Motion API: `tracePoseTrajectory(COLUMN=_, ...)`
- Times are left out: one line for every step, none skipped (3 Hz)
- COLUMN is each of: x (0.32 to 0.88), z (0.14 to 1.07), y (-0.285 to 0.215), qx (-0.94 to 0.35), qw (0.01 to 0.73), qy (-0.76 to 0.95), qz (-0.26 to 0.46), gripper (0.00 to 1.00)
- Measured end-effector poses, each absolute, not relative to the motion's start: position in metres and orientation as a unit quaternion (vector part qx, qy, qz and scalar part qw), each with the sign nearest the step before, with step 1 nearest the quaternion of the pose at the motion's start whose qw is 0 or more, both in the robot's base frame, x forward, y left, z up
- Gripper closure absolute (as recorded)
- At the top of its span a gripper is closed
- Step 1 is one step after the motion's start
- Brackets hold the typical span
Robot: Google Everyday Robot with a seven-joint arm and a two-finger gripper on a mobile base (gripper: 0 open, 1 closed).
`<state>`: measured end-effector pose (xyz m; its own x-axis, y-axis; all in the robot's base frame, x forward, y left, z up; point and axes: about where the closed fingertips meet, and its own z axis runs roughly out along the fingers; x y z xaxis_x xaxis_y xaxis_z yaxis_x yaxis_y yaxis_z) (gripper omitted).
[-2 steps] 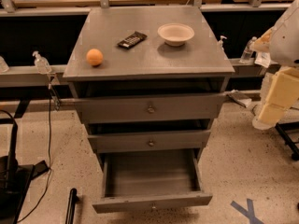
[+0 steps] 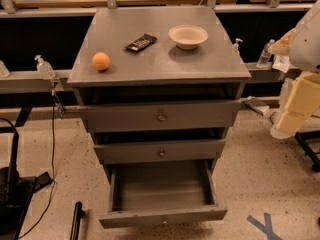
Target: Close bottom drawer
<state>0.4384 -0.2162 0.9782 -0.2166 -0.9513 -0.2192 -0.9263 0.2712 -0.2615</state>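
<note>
The bottom drawer (image 2: 162, 217) of the grey cabinet is pulled far out. Its shallow grey box (image 2: 160, 186) is empty, and its small round knob (image 2: 164, 221) sits at the lower edge of the view. The two drawers above, the mid-width front (image 2: 161, 152) and the widest front (image 2: 161, 116), stand only slightly out. Only white and beige parts of my arm (image 2: 300, 96) and gripper show at the right edge, beside the cabinet and well above the bottom drawer. The gripper itself is open.
On the cabinet top (image 2: 210, 64) lie an orange (image 2: 101, 61), a dark flat packet (image 2: 141, 42) and a white bowl (image 2: 188, 36). Bottles (image 2: 44, 67) stand on a rail behind. Black stands and cables (image 2: 12, 184) are at the left, and blue tape (image 2: 265, 226) marks the floor.
</note>
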Motion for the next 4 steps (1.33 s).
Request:
tracePoseTrajectory(x=0.435, z=0.942, y=-0.219, qx=-0.601, qw=0.189, qy=0.776, qz=-0.002, gripper=0.00)
tracePoseTrajectory(x=0.421, z=0.844, y=-0.226, qx=-0.561, qw=0.223, qy=0.791, qz=0.099, gripper=0.00)
tracePoseTrajectory(x=0.417, z=0.747, y=-0.206, qx=-0.489, qw=0.262, qy=0.804, qz=0.213, gripper=0.00)
tracePoseTrajectory(x=0.426, z=0.699, y=-0.192, qx=-0.436, qw=0.274, qy=0.815, qz=0.267, gripper=0.00)
